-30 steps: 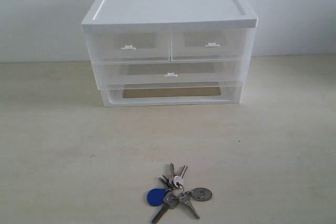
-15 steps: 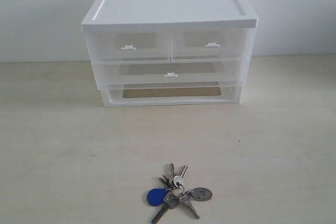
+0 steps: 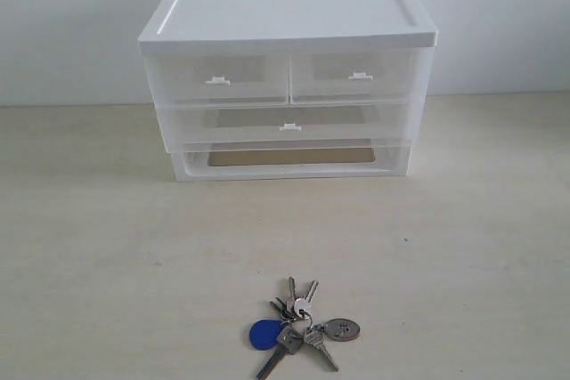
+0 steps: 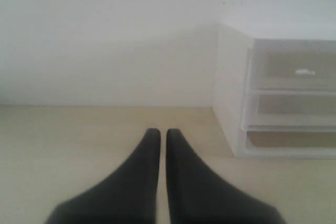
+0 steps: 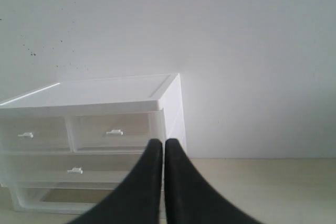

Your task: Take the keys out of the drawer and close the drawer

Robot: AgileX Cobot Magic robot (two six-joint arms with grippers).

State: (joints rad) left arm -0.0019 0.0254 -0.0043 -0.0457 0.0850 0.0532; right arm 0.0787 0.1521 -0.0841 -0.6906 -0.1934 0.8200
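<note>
The keys (image 3: pixel 298 327), one bunch, lie on the table (image 3: pixel 107 246) before the three-drawer unit (image 3: pixel 285 6), shown by the exterior view only. The wrist views alone show the two grippers, left gripper (image 4: pixel 158 131) and right gripper (image 5: pixel 159 141), fingers pressed together on nothing, the unit beyond their tips with the drawer (image 3: pixel 218 77) shut.
</note>
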